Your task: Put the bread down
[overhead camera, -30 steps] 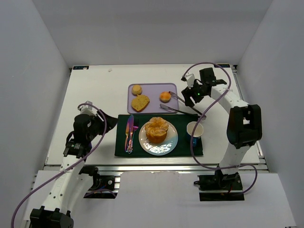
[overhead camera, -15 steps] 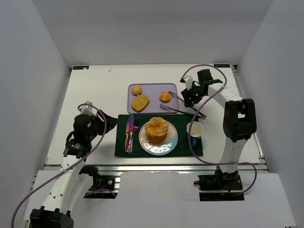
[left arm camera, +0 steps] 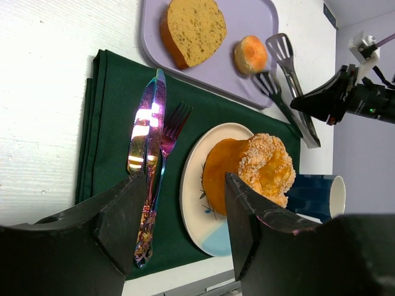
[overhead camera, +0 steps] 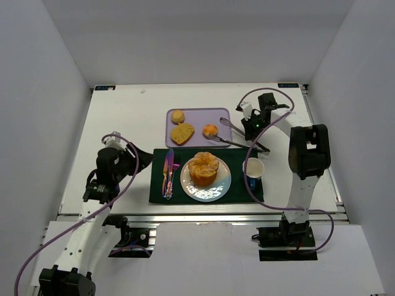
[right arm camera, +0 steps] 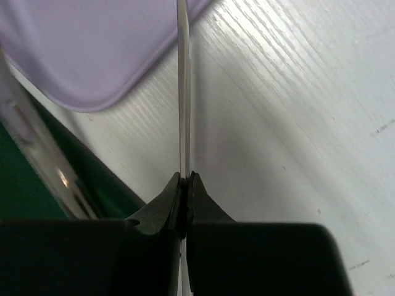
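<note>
The bread (overhead camera: 203, 168), a big golden bun with a ridged, crumbly top, sits on the white plate (overhead camera: 216, 191) on the green mat; the left wrist view shows it (left arm camera: 250, 169) just past my left fingers. My left gripper (overhead camera: 143, 159) hovers left of the mat, open (left arm camera: 185, 182), nothing between its jaws. My right gripper (overhead camera: 248, 125) is right of the purple tray, shut (right arm camera: 184, 180) on one thin arm of the metal tongs (right arm camera: 182, 92). The tongs (overhead camera: 237, 143) lie spread, their heads beside a small orange bun (overhead camera: 210, 129).
The purple tray (overhead camera: 200, 114) holds a yellow bread slice (overhead camera: 182, 132), a small pale bun (overhead camera: 178, 116) and the orange bun. A knife (overhead camera: 168, 172) and fork (overhead camera: 174, 169) lie left of the plate on the green mat (overhead camera: 157, 185). A blue mug (overhead camera: 253, 168) stands at its right.
My right gripper has closed onto one arm of the tongs and drawn in slightly. The small orange bun has shifted a little left and nearer on the tray. The left arm is still.
</note>
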Available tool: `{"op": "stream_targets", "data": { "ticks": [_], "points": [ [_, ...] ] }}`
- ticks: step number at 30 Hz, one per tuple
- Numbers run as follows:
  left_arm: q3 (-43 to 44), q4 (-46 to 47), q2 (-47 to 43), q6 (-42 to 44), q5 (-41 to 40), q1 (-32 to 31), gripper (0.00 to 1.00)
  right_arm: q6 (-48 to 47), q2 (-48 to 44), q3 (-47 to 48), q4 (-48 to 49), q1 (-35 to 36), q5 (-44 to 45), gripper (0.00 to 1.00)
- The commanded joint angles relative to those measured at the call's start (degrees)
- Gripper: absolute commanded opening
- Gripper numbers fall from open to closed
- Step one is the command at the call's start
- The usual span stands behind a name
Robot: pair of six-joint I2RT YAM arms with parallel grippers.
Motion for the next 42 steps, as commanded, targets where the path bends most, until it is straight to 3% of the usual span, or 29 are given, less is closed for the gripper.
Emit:
{"op": "stream_targets", "data": {
  "ticks": [1,9,14,18,26,27,28,29,30,34,35,38,42],
  "points": [
    [0.43,1.05,0.37,0.18,-0.6,-0.21,0.63,0.01,-5.38,1.78,-1.78,-2.76,-3.23,0.0],
    [-0.89,3.94,1.6,-0.26,0.63,-0.21,0.63,7.37,-11.54,0.02,-0.38,-9.79,-3.78,0.0],
    [-0.71,4.39,2.13,-0.08,0.98,-0.21,0.63,16.68,-14.26,-9.79,8.64,-13.4,11.22,0.0],
    [-0.71,4.12,1.78,-0.08,0.89,-0.21,0.63,24.26,-16.38,-17.11,14.19,-16.03,17.58,0.0],
    [-0.8,3.68,1.16,-0.26,0.89,-0.21,0.63,26.29,-17.09,-21.96,16.68,-19.29,15.93,0.0],
    [-0.8,3.68,1.25,-0.17,0.89,-0.21,0.63,26.03,-16.82,-21.78,16.59,-19.47,15.66,0.05],
    [-0.71,3.68,1.16,-0.17,0.8,-0.21,0.63,25.59,-16.39,-21.35,15.98,-19.73,15.4,0.26],
    [-0.62,3.68,1.25,-0.25,0.72,-0.21,0.63,25.06,-16.12,-20.91,15.45,-19.91,14.87,0.33],
    [-0.45,3.51,1.16,-0.17,0.63,-0.21,0.63,24.01,-16.12,-20.38,14.92,-20.17,13.74,0.47],
    [-0.27,2.72,0.28,-0.17,0.19,-0.2,0.63,19.19,-18.48,-17.74,12.2,-21.49,10.65,0.71],
    [-0.45,2.72,0.02,-0.25,0.19,-0.21,0.63,17.86,-19.1,-16.35,11.58,-21.49,10.13,0.89],
    [-0.54,2.63,-0.68,-0.52,0.1,-0.21,0.63,14.0,-22.18,-13.8,10.26,-21.49,8.19,0.89],
    [-0.53,3.42,-0.6,-0.52,0.36,-0.2,0.63,16.26,-23.41,-8.35,9.91,-21.31,6.52,0.89]
  ]
}}
